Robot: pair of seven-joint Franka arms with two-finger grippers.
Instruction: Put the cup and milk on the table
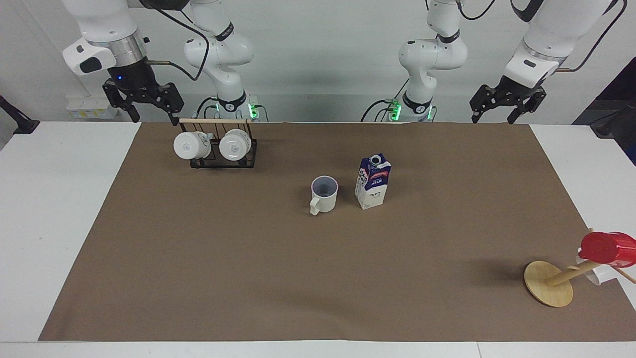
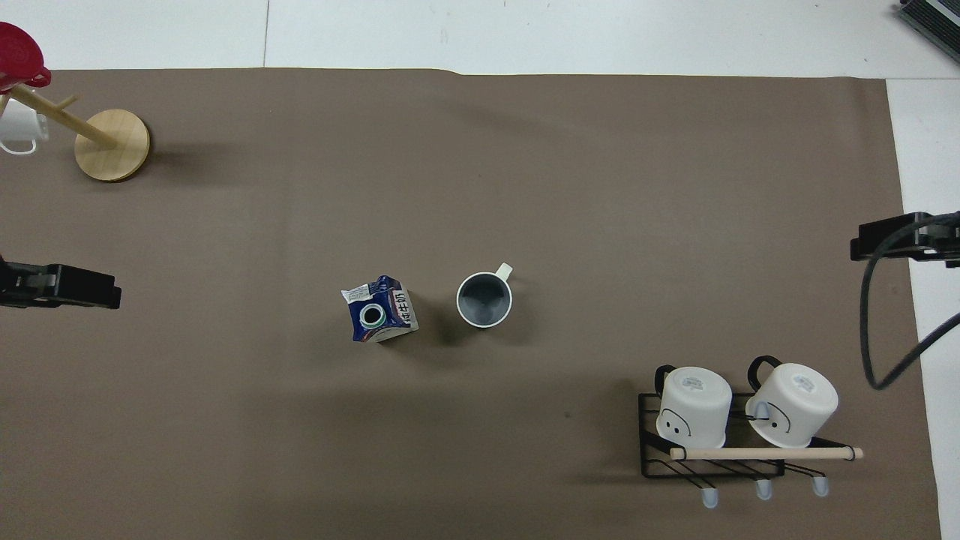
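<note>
The small cream-white mug with a lavender-blue inside (image 1: 324,194) stands upright, mouth up, near the middle of the brown rectangular mat (image 1: 248,278), its loop handle pointing away from the robots. Just beside it, toward the left arm's end and not touching, the dark blue and white gable-top milk carton (image 1: 373,181) stands with its long axis vertical, round cap on top.

The left hand (image 1: 502,103) hangs raised and empty over the mat's side toward the left arm's end, well apart from the carton, its fingers spread. The right hand (image 1: 144,102) hangs likewise empty with fingers spread, well apart from the black wire rack with a wooden rail (image 1: 221,141), which carries two white mugs lying on their sides.

The white tabletop (image 1: 54,199) shows around the mat. At the left arm's end stands a wooden peg stand with a round base (image 1: 549,283), bearing a red cup (image 1: 607,248). A pale wall rises past the robots' bases.
</note>
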